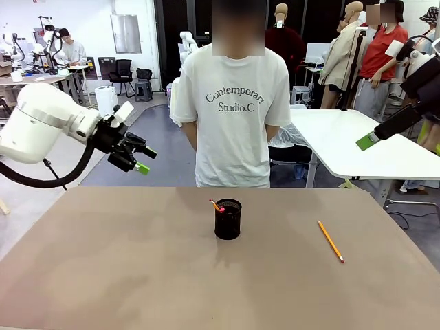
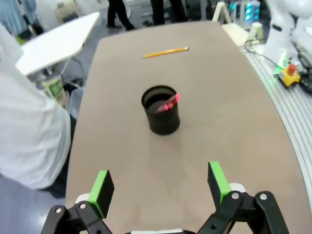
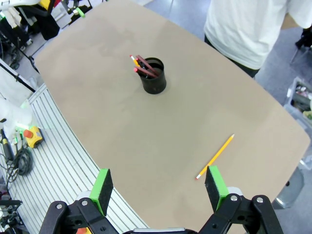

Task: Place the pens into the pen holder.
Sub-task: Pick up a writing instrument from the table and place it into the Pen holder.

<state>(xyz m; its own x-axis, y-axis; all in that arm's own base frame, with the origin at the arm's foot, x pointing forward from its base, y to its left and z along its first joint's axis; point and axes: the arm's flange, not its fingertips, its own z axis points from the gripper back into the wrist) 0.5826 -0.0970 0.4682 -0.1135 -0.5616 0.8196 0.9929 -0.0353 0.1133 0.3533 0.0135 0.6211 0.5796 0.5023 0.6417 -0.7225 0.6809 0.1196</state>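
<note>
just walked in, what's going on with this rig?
Several pens already stand in the pen holder mid-table. One yellow pencil lies loose on the table toward the robot's right. The left gripper and the right gripper are open and empty, raised clear of it. The person stands at the far side, touching nothing.

The left arm comes in raised from the left side. The left gripper tilts downward, jaws spread wide. The right gripper hangs high at the right (jaws equally wide), pointing down-left.
</note>
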